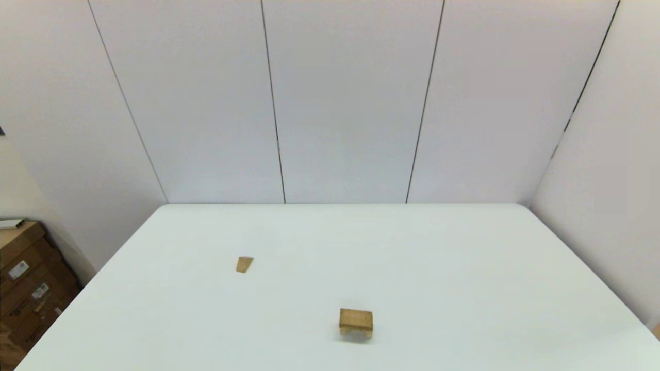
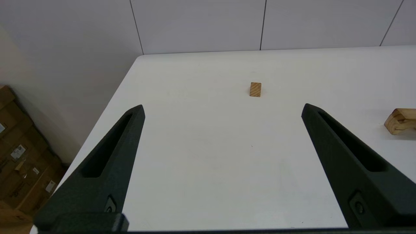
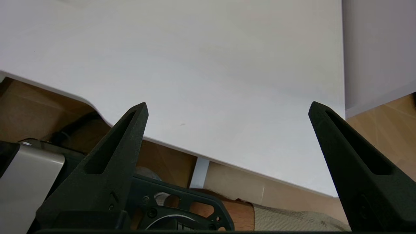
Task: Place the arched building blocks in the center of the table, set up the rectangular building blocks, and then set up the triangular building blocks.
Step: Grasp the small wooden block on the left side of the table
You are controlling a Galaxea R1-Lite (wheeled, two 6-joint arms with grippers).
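Only one arched block (image 1: pixel 356 323) and one small block (image 1: pixel 244 264) show; both claws gape.

White panel walls (image 1: pixel 350 103) with thin dark vertical seams behind the white counter (image 1: pixel 464 288); another panel wall (image 1: pixel 608 180) closes the right side. Stacked cardboard boxes (image 1: pixel 28 288) with labels at far left, beside counter edge. Tan floor (image 3: pixel 380 120) visible below counter. Even, diffuse light.

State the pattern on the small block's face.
Diagonal wood-grain stripes on the small block, clearest in left wrist view.
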